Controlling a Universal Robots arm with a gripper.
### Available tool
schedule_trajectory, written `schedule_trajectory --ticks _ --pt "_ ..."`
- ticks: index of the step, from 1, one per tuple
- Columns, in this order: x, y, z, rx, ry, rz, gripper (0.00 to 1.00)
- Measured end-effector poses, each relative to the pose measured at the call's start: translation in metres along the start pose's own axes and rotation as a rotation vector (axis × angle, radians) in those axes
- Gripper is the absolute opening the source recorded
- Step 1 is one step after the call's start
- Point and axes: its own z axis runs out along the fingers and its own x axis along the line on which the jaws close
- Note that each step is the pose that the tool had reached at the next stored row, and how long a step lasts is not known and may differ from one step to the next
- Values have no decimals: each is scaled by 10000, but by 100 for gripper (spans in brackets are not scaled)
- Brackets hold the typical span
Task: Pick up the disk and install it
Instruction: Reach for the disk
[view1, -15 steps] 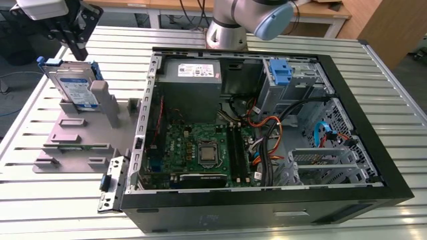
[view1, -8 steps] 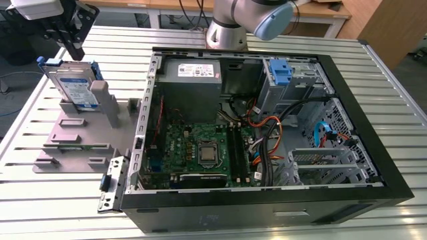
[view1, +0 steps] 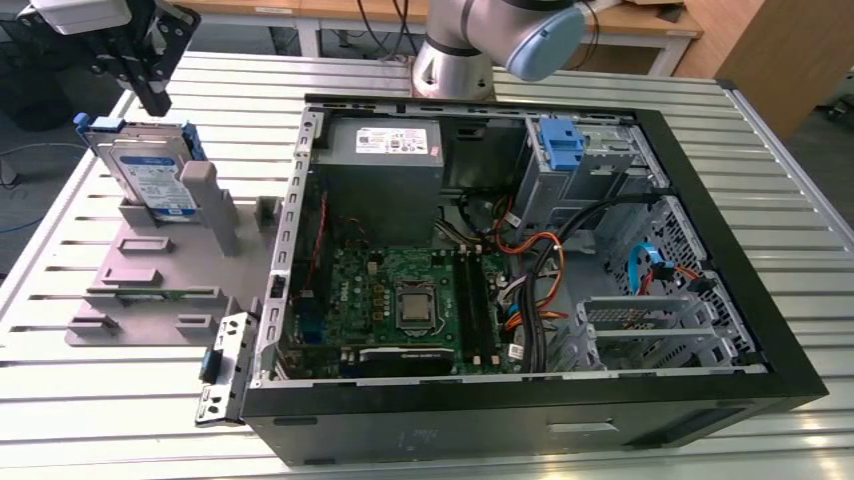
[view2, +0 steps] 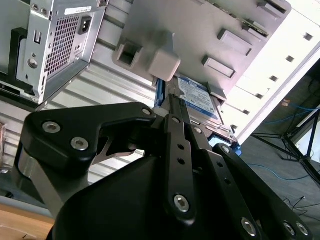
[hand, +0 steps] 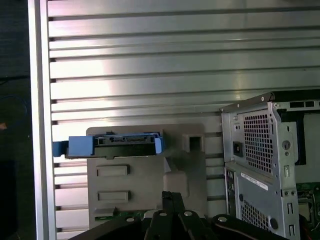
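Nearest in the exterior view, the slatted metal worktop (view1: 107, 420) is carrying an open computer case (view1: 534, 420), which is lying on its side with the green motherboard (view1: 400, 290) facing up. On the exterior view's left of the case, a grey holder block (view1: 140, 290) is sitting flat on the worktop. At the far end of that block the disk (view1: 147, 172) is standing on edge in its blue carrier, label facing the camera, not yet installed. In the second wrist view the disk (view2: 197, 97) is showing past the black fingers, and in the first wrist view its (hand: 107, 145) blue-framed edge is lying across the holder. The gripper (view1: 156, 103) is hovering just above the disk's top edge, apart from it; its jaws are looking closed together and are gripping nothing. Farther back inside the case, the grey power-supply box (view1: 384, 145) and a bare blue bracket (view1: 563, 145) are sitting by the rear wall. Beyond them the arm's base (view1: 454, 65) is rising from the worktop.
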Motion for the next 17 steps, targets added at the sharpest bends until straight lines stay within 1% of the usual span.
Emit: schedule_trajectory --ticks 2,4,8,12,17 --pt "22 33 13 -1 -1 -1 11" --pt "58 48 23 0 0 0 11" --pt "152 60 47 0 0 0 11" --pt "225 64 65 0 0 0 11" --pt "234 64 74 0 0 0 11"
